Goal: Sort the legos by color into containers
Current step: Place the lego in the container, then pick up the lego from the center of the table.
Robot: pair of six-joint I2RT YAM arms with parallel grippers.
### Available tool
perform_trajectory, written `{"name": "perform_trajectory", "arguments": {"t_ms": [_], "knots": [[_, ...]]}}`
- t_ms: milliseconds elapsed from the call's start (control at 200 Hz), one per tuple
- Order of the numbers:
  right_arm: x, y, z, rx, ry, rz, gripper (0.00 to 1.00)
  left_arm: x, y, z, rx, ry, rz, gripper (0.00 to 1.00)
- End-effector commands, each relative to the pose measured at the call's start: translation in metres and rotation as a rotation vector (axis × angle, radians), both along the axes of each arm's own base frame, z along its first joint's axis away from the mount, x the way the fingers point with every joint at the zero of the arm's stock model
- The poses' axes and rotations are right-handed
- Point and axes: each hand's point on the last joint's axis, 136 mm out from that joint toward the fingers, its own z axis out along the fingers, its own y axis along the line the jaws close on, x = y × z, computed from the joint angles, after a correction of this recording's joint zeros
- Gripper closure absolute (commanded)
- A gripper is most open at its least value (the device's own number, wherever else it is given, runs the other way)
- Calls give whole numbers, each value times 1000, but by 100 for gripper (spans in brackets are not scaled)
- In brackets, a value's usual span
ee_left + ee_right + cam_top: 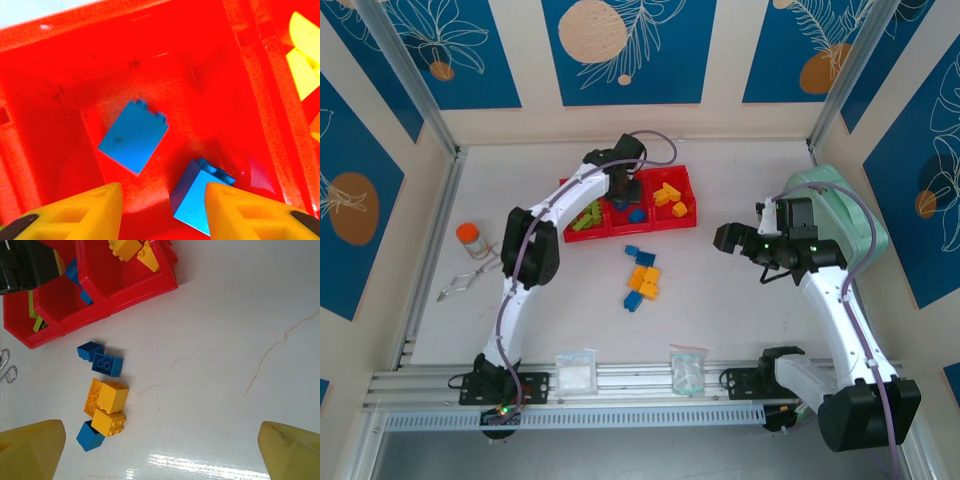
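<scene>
The red containers [665, 226] stand joined at the table's middle back: green legos [585, 218] on the left, blue in the middle, yellow [670, 195] on the right. My left gripper [625, 190] hangs over the middle bin. In the left wrist view it [164, 210] is open above two blue bricks, one flat [132, 137], one [192, 197] lying by the right finger. Loose blue [106, 364] and yellow legos [113, 396] lie in front of the tray [140, 292]. My right gripper [730, 240], to their right, stands open [160, 460] and empty.
An orange-capped bottle [470, 238] and a metal clip [465, 283] lie at the left. Two clear bags [575, 368] [687, 368] rest by the front rail. A mint-green case [840, 215] sits behind the right arm.
</scene>
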Motion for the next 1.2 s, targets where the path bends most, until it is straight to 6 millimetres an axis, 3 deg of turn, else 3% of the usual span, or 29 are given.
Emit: {"name": "perform_trajectory", "arguments": {"t_ms": [0, 215, 425, 690, 860, 1085, 1196], "knots": [[-2, 3, 2, 20, -1, 15, 1, 10, -3, 5, -38, -19, -9, 49], [-3, 3, 1, 22, 1, 14, 1, -4, 1, 34, -67, -73, -44, 25], [-3, 4, 0, 25, 5, 17, 1, -42, 17, 48, -69, -85, -61, 0], [-3, 6, -1, 32, 11, 19, 1, -102, 16, 39, -99, -48, -89, 0], [-4, 6, -1, 31, 12, 23, 1, -134, 11, 19, -102, -3, -39, 5], [-5, 8, 0, 35, 11, 32, 1, -151, 2, -18, -219, 70, 117, 20], [-6, 8, -1, 33, 10, 33, 1, -152, -5, -30, -276, 82, 188, 22]]}}
